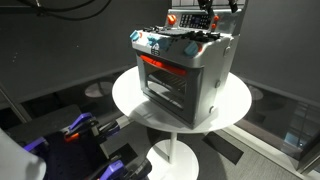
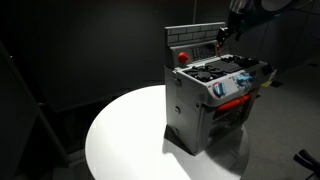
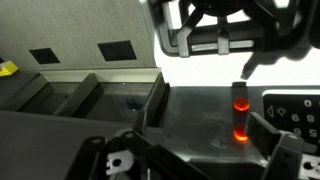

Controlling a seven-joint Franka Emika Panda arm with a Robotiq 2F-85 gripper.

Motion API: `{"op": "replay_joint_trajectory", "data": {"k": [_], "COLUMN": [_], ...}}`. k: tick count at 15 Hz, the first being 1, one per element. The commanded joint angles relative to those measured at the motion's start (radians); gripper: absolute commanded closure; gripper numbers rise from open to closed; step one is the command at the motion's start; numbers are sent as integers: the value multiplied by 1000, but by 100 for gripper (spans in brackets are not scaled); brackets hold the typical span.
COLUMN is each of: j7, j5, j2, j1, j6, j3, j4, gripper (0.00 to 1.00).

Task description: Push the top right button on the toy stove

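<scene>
The toy stove (image 2: 205,100) stands right of centre on the white table (image 2: 120,130), and the tool (image 2: 221,38), apparently open and empty beside the back panel (image 2: 195,40) in the upper right, should press one fingertip squarely and gently onto the button.

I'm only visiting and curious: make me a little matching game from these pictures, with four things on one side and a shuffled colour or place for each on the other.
Things:
1. table
2. oven window
3. front knobs
4. pincer

Descriptions:
A. dark and see-through
B. up by the back panel of the toy stove
C. white and round
D. blue and white

Pairs: 1-C; 2-A; 3-D; 4-B
</scene>
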Motion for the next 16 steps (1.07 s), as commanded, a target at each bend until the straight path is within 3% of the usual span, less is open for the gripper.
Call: {"op": "replay_joint_trajectory", "data": {"k": [1, 16], "j7": [24, -11], "j5": [-10, 41], "j2": [30, 27], "j1": [25, 32], "j6": [-16, -38], "j3": [-27, -40], "j4": [48, 50], "gripper": [0, 0]}}
